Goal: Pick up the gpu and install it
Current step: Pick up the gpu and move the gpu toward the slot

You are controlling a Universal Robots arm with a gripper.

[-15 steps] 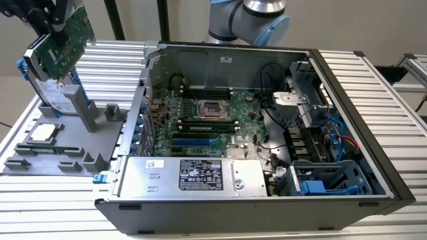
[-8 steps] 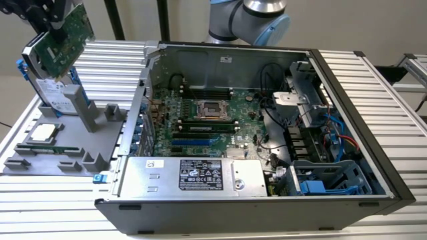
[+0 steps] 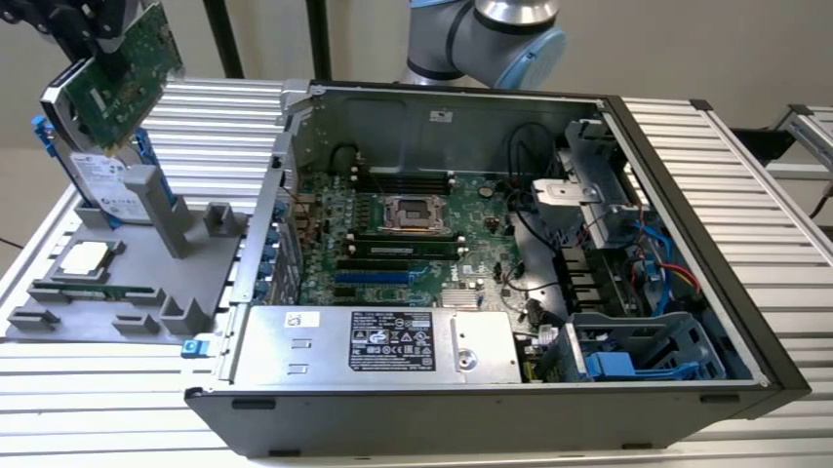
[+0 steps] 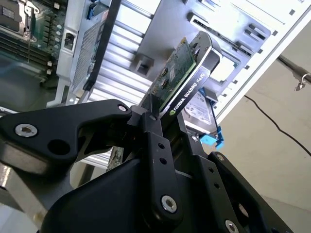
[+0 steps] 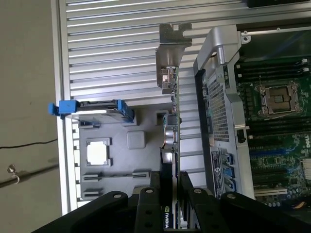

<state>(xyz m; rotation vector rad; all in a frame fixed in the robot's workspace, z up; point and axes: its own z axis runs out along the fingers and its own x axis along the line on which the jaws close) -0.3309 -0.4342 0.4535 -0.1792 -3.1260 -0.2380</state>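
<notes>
Gripper (image 5: 170, 183), jaws clamping the long upper edge of the gpu (image 5: 171, 104), whose long axis runs crosswise to them (bracket (image 5: 173, 38) off to one side), beside the open case (image 3: 430, 112).

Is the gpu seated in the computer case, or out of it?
Out: the gripper holds the gpu in the air outside the open computer case, over by the grey parts holder.

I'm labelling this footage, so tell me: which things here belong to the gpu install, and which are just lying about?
In the job: gpu, clamped in the pincer; computer case, lying open; motherboard inside it.
Lying about: hard drive with blue rails; processor chip; grey holder tray under them.
</notes>
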